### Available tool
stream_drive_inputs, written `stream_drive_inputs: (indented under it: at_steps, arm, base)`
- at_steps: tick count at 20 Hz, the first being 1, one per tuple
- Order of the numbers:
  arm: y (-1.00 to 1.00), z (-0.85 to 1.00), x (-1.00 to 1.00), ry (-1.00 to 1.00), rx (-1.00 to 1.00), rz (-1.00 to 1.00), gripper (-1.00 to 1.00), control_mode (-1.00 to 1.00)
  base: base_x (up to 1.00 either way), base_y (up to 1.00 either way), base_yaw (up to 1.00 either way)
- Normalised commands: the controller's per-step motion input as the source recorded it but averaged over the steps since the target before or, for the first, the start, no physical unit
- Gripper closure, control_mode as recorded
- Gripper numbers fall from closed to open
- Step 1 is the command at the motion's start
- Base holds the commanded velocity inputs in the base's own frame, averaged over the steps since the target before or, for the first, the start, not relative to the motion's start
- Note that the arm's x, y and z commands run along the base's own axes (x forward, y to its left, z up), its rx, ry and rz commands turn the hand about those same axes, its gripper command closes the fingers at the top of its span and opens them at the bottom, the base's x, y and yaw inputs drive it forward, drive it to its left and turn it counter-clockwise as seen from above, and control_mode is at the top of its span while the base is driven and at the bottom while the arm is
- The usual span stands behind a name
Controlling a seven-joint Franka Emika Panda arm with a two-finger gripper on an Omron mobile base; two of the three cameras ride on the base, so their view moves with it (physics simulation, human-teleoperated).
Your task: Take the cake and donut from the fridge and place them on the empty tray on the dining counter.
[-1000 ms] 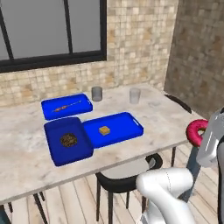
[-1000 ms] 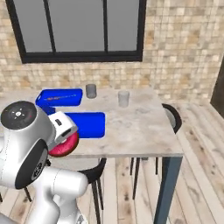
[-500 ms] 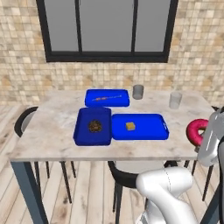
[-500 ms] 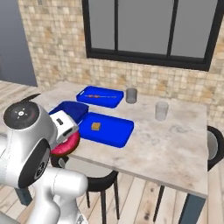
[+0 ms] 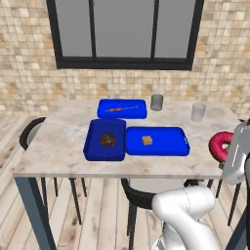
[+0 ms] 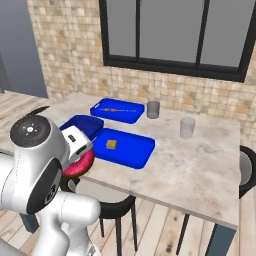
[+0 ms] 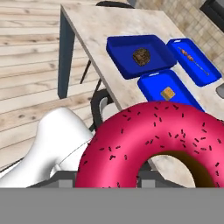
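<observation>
I am seeing the donut (image 7: 157, 146) pressed up against the hand camera: a thick ring, glossy red-pink frosting with dark sprinkles, brown inside the hole. The claw (image 5: 233, 151) is closed on it, though the fingertips themselves are hidden behind the ring, so I am reading the grip from the donut hanging at the hand in both base views, off the near edge of the desk (image 5: 58, 146). In the left base view only part of the ring (image 5: 220, 145) is showing beside the white hand; in the right base view it (image 6: 77, 164) is peeking out under the arm's big white joint.

The cake (image 5: 146, 140) is sitting as a tiny tan-orange cube inside the wide blue tray (image 5: 176, 149), a little left of its middle. Just left of that tray, a squarish blue tray (image 5: 95, 146) is holding a dark brown lumpy food (image 5: 108, 140). Behind them, a third blue tray (image 5: 139, 112) is carrying a thin skewer of orange-brown pieces. Two grey cups are standing further back: one (image 5: 156, 102) beside the third tray, the other (image 5: 198, 112) off to the right.

Dark chairs are tucked under the desk; one (image 5: 141, 193) is standing between the robot and the near edge. A dark-framed window (image 5: 124, 31) is set in the tan tiled wall behind.
</observation>
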Motion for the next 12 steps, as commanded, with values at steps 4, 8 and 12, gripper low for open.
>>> stream_drive_inputs:
  at_steps: [4,8,12]
  arm:
    - [0.0,-0.01,0.43,0.0,0.0,0.01,1.0,-1.0]
    - [-0.11,-0.05,0.84,0.02,0.05,0.08,1.0,-1.0]
    - [-0.13,-0.14,1.0,0.12,0.06,0.1,1.0,-1.0]
  base:
    - [0.0,0.0,0.0]
    - [0.0,0.0,0.0]
    - [0.0,0.0,0.0]
